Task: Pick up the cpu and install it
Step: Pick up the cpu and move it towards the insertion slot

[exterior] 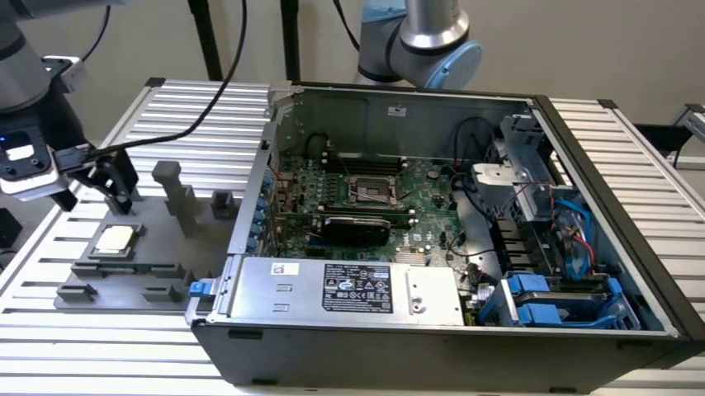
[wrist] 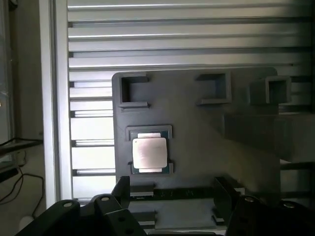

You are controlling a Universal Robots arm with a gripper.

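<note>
A plain beige wall (exterior: 573, 41) backs a table (exterior: 628, 148) of ribbed aluminium slats — evenly lit, pale glare along the grooves — with two dark upright poles (exterior: 205, 33) standing at its far edge.

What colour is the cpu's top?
The cpu top is silver-white with a thin greenish edge; clearest in the wrist view.

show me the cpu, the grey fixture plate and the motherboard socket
cpu (wrist: 149, 153), wrist view, centre of its metal lid
grey fixture plate (wrist: 197, 132), wrist view, bare flat surface beside the cpu
motherboard socket (exterior: 372, 188), exterior view, middle of the socket frame
</note>
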